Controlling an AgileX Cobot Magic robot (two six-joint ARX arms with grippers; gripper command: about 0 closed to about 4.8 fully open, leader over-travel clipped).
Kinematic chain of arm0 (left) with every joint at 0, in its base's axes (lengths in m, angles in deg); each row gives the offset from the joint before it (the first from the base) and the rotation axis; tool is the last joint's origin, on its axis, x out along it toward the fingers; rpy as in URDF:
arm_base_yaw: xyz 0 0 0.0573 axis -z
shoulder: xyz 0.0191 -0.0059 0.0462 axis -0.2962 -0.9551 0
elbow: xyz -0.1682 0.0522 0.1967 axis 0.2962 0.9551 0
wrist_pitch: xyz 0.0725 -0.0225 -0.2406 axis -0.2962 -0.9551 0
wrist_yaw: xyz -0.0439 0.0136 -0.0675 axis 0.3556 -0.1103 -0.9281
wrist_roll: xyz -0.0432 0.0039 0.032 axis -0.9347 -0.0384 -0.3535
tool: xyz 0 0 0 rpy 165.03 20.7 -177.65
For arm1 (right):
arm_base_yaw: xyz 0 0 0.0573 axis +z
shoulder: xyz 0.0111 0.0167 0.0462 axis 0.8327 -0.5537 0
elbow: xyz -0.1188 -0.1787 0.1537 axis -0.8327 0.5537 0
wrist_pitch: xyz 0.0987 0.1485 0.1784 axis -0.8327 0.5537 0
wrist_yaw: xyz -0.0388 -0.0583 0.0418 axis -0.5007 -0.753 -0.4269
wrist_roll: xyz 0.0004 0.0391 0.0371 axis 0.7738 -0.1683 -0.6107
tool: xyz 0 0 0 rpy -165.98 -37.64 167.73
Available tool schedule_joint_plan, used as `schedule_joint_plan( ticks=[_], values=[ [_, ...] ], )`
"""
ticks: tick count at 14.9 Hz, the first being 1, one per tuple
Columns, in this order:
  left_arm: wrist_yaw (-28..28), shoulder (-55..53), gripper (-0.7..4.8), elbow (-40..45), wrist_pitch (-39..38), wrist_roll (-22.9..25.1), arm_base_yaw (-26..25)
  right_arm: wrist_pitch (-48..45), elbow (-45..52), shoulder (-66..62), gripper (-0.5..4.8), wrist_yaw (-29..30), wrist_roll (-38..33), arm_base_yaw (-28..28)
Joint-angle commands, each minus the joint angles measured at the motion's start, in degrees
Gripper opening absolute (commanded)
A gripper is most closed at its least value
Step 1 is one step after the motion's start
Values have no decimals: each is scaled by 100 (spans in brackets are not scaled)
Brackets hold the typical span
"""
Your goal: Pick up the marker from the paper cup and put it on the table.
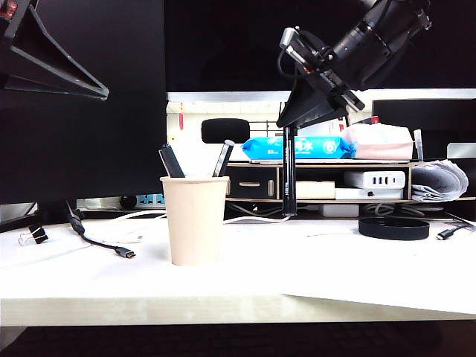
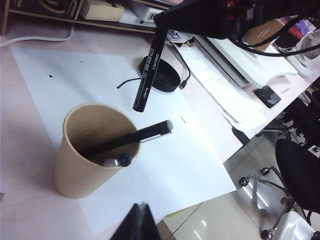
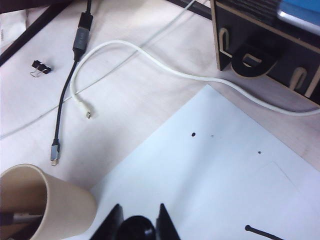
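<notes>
The slim black marker hangs upright in the air to the right of the paper cup, fully outside it. My right gripper is shut on the marker's upper end; in the right wrist view the rounded cap sits between the fingers of the right gripper. The left wrist view shows the marker above the white table beyond the cup. Two other pens lean inside the cup. My left gripper is shut and empty, high at the left.
A sheet of white paper lies under the cup. A black round disc sits at the right, a binder clip and a USB cable at the left. A wooden organiser stands behind.
</notes>
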Motion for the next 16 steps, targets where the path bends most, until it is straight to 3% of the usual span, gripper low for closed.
schedule_joint_plan(
  ticks=[1, 5, 12, 16],
  values=[
    [-42, 15, -5, -37, 31, 2, -2, -35, -20, -15, 49, -20, 33, -9],
    [-50, 15, -5, -37, 26, -2, -2, -380, -20, -15, 48, -730, 39, -74],
    [-181, 17, -5, -37, -87, 0, -2, -531, -20, -435, 49, -914, 28, -267],
    [-179, 22, -5, -37, -103, 0, -2, -1067, -20, -452, 49, -1032, -122, -267]
  ],
)
